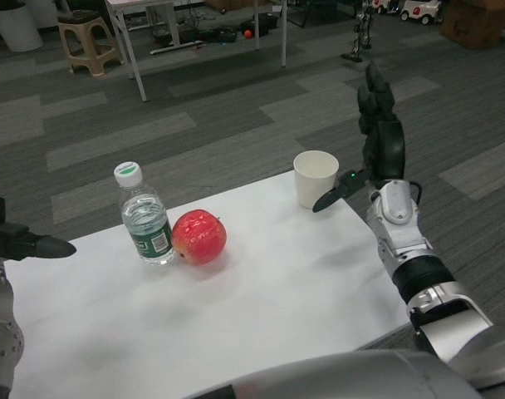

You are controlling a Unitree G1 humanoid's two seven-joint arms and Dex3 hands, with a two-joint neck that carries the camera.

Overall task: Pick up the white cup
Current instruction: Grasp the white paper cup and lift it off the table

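Black right robot hand [377, 141] open and empty, fingers raised, thumb just beside the white cup [316, 178].

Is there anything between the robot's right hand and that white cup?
No. In the head view only bare white table separates the right hand from the white cup.

A plain white table [261, 291] is seen, set at a bit of an angle over grey striped carpet. Three things are parked on it: a white cup [316, 177] upright near the far right corner, and a small water bottle [144, 218] with a red apple [199, 237] tucked right against it, toward the left.
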